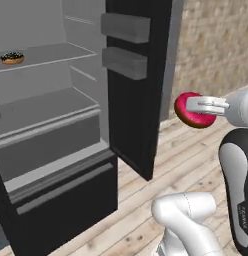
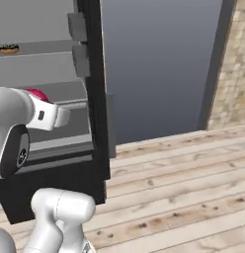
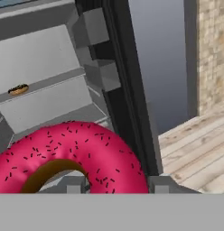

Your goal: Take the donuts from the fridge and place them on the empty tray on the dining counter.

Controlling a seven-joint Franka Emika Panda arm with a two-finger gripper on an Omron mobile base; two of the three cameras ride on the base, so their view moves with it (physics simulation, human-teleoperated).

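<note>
On your far left, well away from the hand, the chocolate donut (image 1: 12,58) sits on an upper shelf (image 1: 46,55) of the open fridge (image 1: 56,150). The black fridge door (image 1: 136,85) stands between it and the hand. Your hand (image 1: 196,106) grips the pink donut (image 1: 193,116) in the air above the wooden floor (image 1: 146,200).
</note>
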